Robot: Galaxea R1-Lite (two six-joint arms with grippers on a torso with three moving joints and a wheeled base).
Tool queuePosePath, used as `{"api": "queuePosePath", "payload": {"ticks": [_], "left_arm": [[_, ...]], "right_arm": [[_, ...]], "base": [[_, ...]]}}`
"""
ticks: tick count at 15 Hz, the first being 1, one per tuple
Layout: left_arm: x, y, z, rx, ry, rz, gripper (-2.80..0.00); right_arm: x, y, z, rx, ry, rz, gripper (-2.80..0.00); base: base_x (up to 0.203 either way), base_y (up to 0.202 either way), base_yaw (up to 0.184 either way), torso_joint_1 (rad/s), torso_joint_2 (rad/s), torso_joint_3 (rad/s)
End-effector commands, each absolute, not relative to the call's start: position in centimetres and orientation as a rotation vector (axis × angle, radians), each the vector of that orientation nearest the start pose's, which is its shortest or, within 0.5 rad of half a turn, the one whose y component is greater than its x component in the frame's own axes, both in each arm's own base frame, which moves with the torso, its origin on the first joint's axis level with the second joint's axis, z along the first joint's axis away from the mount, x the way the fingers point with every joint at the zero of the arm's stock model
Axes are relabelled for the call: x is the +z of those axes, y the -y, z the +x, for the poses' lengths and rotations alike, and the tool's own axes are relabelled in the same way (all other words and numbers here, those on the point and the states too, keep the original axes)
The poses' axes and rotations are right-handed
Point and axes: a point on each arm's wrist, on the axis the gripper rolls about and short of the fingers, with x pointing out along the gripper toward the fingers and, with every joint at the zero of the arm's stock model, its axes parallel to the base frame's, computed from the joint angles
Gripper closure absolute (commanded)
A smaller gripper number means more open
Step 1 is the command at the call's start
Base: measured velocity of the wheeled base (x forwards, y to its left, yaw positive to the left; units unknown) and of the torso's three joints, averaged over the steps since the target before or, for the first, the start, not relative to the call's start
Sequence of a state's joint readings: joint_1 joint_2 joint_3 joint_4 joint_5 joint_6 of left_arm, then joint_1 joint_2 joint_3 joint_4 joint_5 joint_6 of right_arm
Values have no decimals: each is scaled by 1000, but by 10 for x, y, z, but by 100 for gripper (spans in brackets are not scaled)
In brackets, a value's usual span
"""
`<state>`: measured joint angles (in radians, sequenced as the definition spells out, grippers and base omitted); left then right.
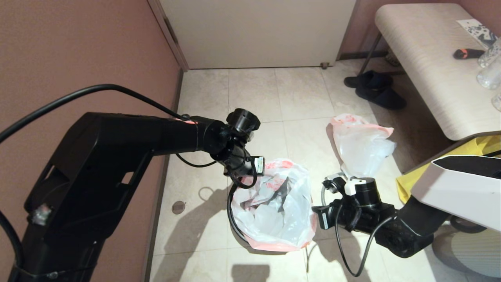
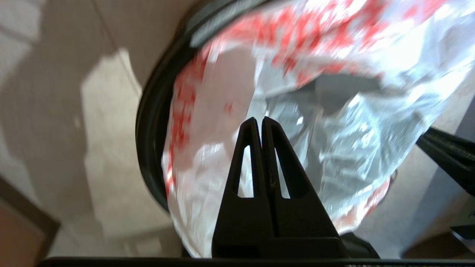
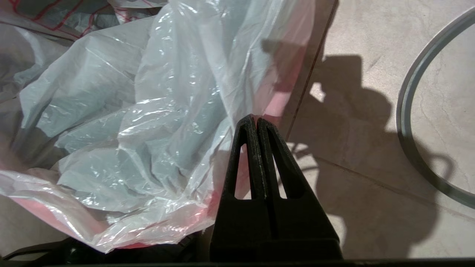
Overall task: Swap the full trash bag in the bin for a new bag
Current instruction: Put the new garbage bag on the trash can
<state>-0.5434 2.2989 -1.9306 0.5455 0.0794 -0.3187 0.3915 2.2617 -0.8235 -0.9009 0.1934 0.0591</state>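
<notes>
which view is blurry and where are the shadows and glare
Left wrist view: the new bag and the bin rim are smeared by motion blur, while the shut left gripper is sharp. Right wrist view: sharp, with specular glints on the bag and a hard arm shadow on the floor beside the shut right gripper. Head view: arm shadows fall on the tiles.

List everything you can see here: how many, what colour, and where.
new bag: 1, translucent white, pink-red rim, draped over bin
bin: 1, black, mid-floor
hoop: 1, grey, on floor, off bin
second bag: 1, white, pink rim, floor behind
slippers: 2, dark, by bench
bench: 1, beige, right
bottles: several, clear, on bench
yellow bag: 1, under bench
left hand: 1, black, shut, over new bag
right hand: 1, black, shut, at new bag's edge
</notes>
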Motion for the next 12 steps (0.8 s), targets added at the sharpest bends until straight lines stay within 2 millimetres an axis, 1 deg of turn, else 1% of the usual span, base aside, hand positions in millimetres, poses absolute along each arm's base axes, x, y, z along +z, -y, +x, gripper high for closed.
{"api": "queuePosePath", "payload": {"ticks": [1, 2, 4, 6, 8, 9, 11, 12], "left_arm": [[145, 235, 379, -256, -1008, -25, 0], [126, 241, 374, -226, -1092, -19, 0], [95, 251, 367, -178, -1217, 4, 0], [79, 255, 364, -161, -1269, 27, 0], [71, 255, 359, -144, -1305, 39, 0], [72, 253, 356, -131, -1319, 37, 0], [85, 247, 346, -114, -1344, 27, 0], [91, 244, 336, -113, -1366, 30, 0]], "right_arm": [[17, -157, 341, 581, -565, -6, 0], [15, -160, 338, 590, -579, -14, 0], [14, -160, 338, 589, -580, -14, 0], [15, -160, 338, 587, -577, -13, 0], [14, -159, 339, 584, -579, -12, 0], [14, -158, 340, 582, -579, -11, 0], [11, -159, 340, 581, -584, -14, 0], [10, -159, 340, 582, -586, -15, 0]], "base": [[0, 0, 0, 0, 0, 0], [0, 0, 0, 0, 0, 0], [0, 0, 0, 0, 0, 0], [0, 0, 0, 0, 0, 0], [0, 0, 0, 0, 0, 0], [0, 0, 0, 0, 0, 0], [0, 0, 0, 0, 0, 0], [0, 0, 0, 0, 0, 0]]}}
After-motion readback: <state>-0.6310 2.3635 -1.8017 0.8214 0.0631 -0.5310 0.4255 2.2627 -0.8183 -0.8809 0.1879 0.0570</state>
